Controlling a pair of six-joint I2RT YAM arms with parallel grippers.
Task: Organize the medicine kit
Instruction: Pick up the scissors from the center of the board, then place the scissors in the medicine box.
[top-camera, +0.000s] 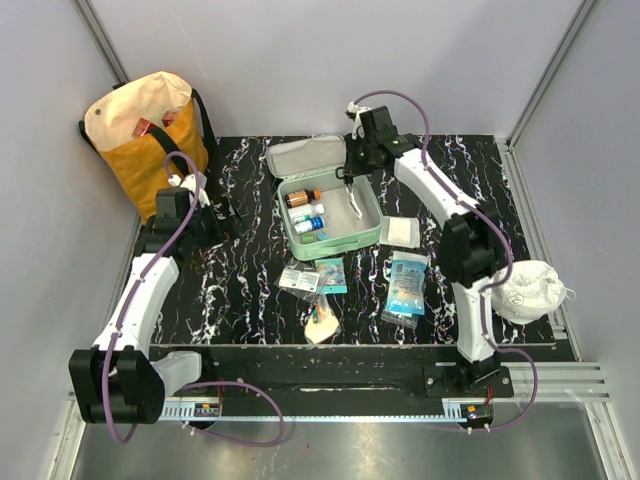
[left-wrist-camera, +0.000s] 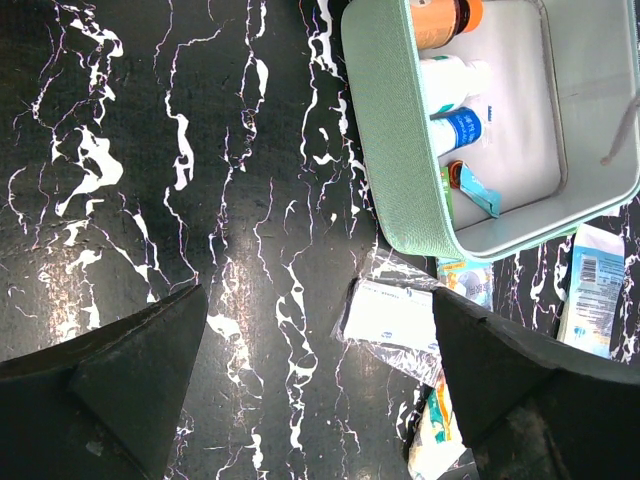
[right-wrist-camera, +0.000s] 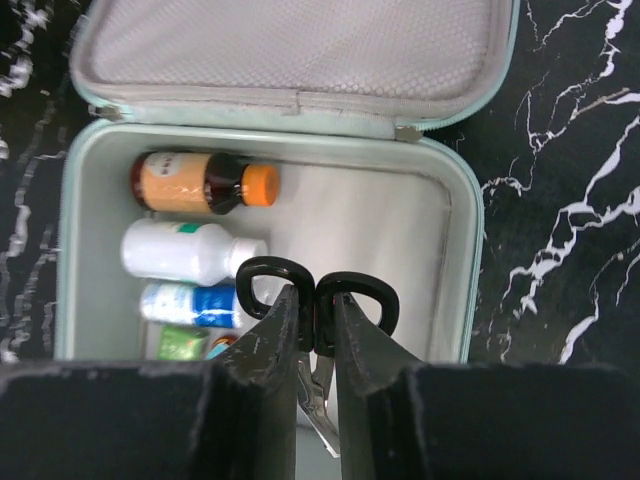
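The mint-green medicine kit (top-camera: 372, 228) lies open at the table's middle back, lid (right-wrist-camera: 290, 45) laid back. Inside at the left lie a brown orange-capped bottle (right-wrist-camera: 200, 185), a white bottle (right-wrist-camera: 190, 252) and a blue-labelled bottle (right-wrist-camera: 190, 303). My right gripper (right-wrist-camera: 318, 315) is shut on the black handles of scissors (right-wrist-camera: 365, 290) and holds them blades down over the kit's inside. My left gripper (left-wrist-camera: 318, 295) is open and empty above the bare table, left of the kit (left-wrist-camera: 395, 130).
A yellow-and-cream tote bag (top-camera: 145, 130) stands at the back left. A white plastic bag (top-camera: 530, 290) sits at the right edge. Loose packets (top-camera: 408, 280), a gauze pad (top-camera: 400, 232) and small sachets (top-camera: 312, 278) lie in front of the kit; one packet (left-wrist-camera: 390, 315) is near my left fingers.
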